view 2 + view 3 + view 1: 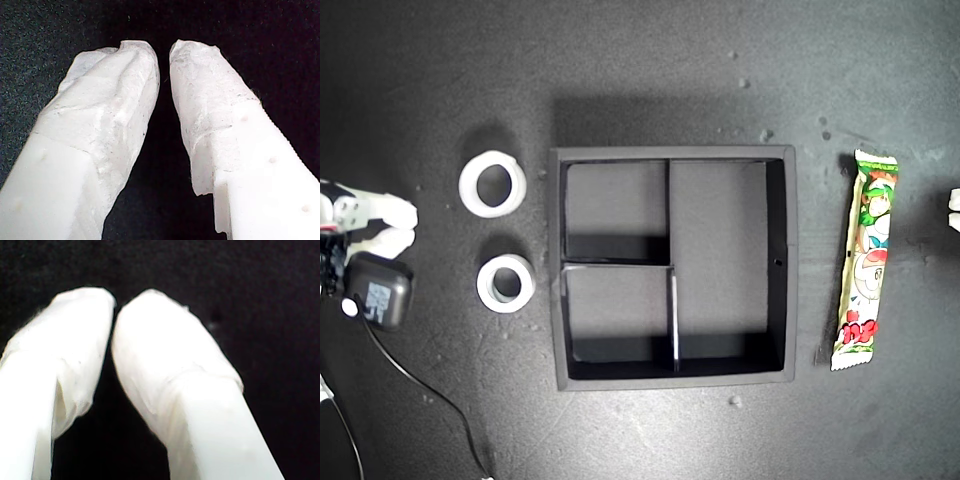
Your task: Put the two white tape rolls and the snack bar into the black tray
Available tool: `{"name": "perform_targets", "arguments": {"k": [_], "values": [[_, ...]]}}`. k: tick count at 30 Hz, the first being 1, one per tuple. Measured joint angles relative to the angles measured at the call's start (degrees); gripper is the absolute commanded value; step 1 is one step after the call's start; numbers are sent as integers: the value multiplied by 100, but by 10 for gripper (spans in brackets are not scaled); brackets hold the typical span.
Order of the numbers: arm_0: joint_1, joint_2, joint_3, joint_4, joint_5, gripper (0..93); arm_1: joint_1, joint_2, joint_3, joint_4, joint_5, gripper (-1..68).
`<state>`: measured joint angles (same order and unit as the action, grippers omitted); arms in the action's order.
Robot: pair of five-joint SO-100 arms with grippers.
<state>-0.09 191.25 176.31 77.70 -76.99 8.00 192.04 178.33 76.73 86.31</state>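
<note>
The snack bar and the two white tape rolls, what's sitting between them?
In the exterior view, the black tray lies between the snack bar and the two white tape rolls. All its compartments are empty, and bare dark tabletop fills the gaps.

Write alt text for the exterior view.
A square black tray with three empty compartments sits mid-frame on a dark surface. Two white tape rolls lie apart on the exterior view's left of it, and a snack bar lies lengthwise on its right. A white gripper shows at the left edge.
</note>
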Motion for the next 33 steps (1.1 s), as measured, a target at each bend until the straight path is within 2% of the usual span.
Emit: {"name": "perform_targets", "arguments": {"k": [5, 28, 31, 33], "values": [[26, 0, 0, 0, 0, 2, -185, 0, 0, 0, 0, 19], [-26, 0, 0, 0, 88, 2, -185, 0, 0, 0, 0, 12], [-211, 0, 0, 0, -272, 2, -105, 0, 0, 0, 0, -1], [-220, 0, 0, 0, -624, 2, 167, 0, 0, 0, 0, -1]]}}
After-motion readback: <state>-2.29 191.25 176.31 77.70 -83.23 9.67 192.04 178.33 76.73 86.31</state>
